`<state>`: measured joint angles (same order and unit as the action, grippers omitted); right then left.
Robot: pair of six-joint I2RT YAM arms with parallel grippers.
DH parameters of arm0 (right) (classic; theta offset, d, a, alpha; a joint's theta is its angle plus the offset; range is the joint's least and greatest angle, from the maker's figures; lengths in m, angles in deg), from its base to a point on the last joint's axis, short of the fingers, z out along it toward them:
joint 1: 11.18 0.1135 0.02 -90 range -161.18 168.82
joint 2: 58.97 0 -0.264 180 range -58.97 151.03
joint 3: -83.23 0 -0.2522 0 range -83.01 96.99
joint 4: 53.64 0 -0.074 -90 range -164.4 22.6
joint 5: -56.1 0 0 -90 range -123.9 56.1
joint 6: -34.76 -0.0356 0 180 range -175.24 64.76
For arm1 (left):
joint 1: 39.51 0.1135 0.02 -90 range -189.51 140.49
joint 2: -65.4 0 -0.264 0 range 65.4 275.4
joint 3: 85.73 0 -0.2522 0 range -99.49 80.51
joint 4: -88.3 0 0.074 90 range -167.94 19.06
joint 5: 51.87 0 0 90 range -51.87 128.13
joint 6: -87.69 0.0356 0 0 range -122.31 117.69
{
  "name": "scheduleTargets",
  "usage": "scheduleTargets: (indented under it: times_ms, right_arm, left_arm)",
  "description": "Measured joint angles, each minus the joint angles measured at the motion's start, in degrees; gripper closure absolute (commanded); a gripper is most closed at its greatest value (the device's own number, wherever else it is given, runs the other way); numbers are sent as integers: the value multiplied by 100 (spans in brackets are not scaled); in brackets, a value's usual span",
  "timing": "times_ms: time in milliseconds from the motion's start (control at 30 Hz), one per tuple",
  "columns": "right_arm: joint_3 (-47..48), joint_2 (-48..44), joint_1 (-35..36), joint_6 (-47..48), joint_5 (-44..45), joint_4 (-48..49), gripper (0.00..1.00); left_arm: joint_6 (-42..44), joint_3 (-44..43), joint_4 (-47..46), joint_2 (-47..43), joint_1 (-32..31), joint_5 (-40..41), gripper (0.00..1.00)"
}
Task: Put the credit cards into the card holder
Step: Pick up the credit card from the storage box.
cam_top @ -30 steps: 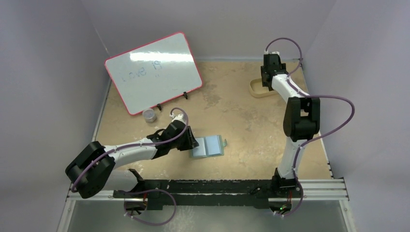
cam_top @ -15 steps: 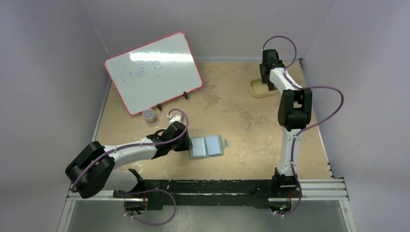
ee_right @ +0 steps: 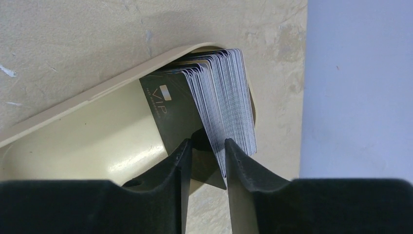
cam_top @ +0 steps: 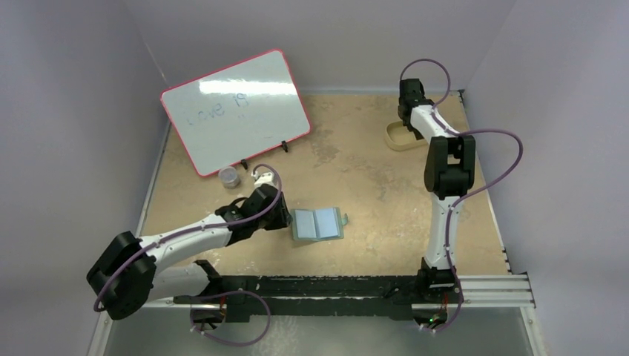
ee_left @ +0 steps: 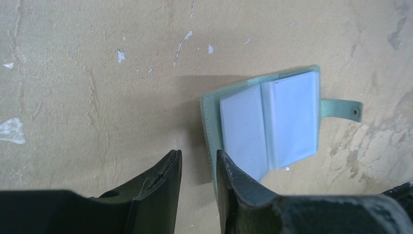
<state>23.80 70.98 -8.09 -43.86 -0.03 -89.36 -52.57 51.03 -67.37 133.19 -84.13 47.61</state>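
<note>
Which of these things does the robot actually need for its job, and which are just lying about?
Needed: credit cards, stacked in the tan tray; open card holder.
Lying about: whiteboard; small jar.

The left arm (cam_top: 189, 236) and right arm (cam_top: 443, 226) are showing white links between bulky black joints, each trailing a looping purple cable (cam_top: 521, 158). Their bases (cam_top: 436, 282) are appearing black. The left fingers (ee_left: 156, 195) are looking dark and scuffed, the right fingers (ee_right: 168, 195) matte black.
</note>
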Motion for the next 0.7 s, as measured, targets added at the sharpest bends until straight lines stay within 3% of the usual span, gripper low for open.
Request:
scheduleTargets:
  times_ms: [267,467,700]
  right_arm:
    - [0,-22,0,28,9,-13,87]
    - [109,-61,0,-35,-107,-153,94]
    - [258,-413,2,-439,-868,-601,100]
  left_arm:
    - [-4,-297,361,-466,0,4,69]
    - [26,-577,673,-485,0,107,69]
    - [59,-905,863,-485,0,216,69]
